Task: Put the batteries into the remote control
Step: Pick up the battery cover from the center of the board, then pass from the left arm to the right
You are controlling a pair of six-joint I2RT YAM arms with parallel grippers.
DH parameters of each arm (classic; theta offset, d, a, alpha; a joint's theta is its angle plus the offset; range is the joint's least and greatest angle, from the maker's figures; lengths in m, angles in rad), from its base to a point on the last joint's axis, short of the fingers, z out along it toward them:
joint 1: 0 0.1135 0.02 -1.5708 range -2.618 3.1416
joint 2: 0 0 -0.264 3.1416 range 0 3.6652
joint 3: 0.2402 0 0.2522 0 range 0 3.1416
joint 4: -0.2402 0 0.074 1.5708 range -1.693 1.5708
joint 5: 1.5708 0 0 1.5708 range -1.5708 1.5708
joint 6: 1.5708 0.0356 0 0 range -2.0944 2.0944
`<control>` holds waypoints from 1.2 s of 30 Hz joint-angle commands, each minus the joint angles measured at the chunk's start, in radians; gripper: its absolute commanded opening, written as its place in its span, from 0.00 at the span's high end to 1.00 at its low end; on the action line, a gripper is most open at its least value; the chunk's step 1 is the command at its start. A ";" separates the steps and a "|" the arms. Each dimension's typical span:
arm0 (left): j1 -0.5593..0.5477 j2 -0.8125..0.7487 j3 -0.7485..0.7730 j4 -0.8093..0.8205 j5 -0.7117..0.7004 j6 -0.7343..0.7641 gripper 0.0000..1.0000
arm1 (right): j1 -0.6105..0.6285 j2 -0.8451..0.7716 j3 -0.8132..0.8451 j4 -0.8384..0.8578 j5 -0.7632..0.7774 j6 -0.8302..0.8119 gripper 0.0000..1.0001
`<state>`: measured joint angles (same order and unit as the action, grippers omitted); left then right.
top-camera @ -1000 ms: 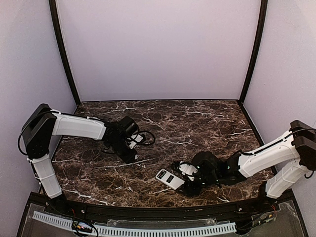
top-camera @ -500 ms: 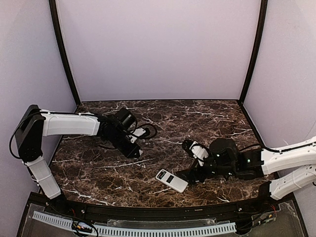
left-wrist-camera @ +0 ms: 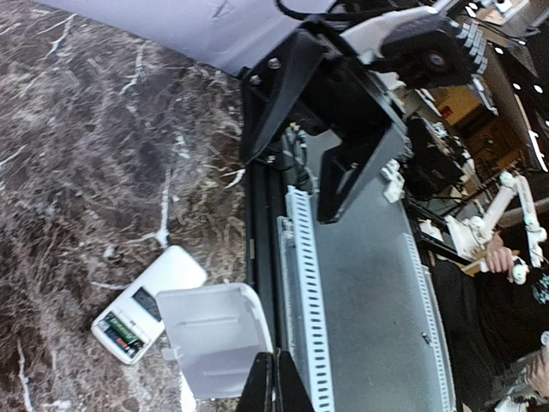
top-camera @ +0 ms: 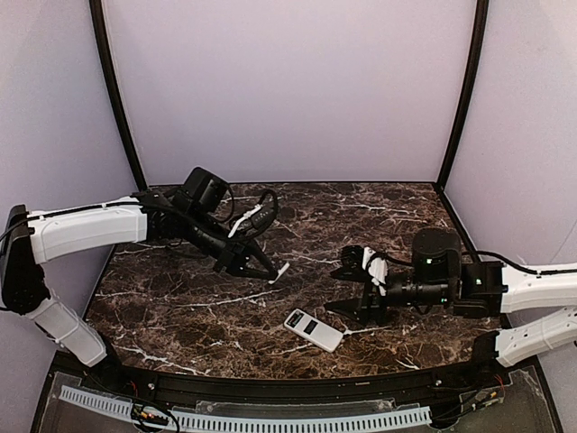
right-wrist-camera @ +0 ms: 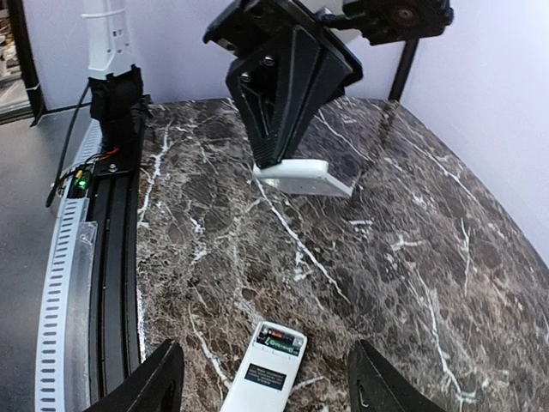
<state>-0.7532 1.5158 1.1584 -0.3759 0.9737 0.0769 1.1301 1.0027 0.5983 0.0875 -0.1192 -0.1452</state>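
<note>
Batteries (left-wrist-camera: 124, 333) already sit in the remote control (top-camera: 313, 329), near the tabletop's (top-camera: 379, 212) front edge. Your right jaws have backed off, apart, and your left jaws bring the cover (left-wrist-camera: 214, 339) over, clamped.

Readable text: none is showing in any view.
Slim white rectangular remote control (right-wrist-camera: 257, 388): its dark rectangular patch (right-wrist-camera: 267, 375) is carrying pale print, too small to read.

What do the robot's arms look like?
The left arm and right arm have smooth white tube shells and chunky black joints. The left gripper and right gripper are black with white bits. Black cables loop by the left wrist.
</note>
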 commanded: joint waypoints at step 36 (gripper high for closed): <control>-0.189 0.077 0.179 -0.256 0.307 0.238 1.00 | 0.066 0.148 0.236 -0.062 -0.328 -0.175 0.83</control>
<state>-0.9401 1.5936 1.3106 -0.6117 1.2602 0.2928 1.1858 1.1355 0.8066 0.0402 -0.4168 -0.3313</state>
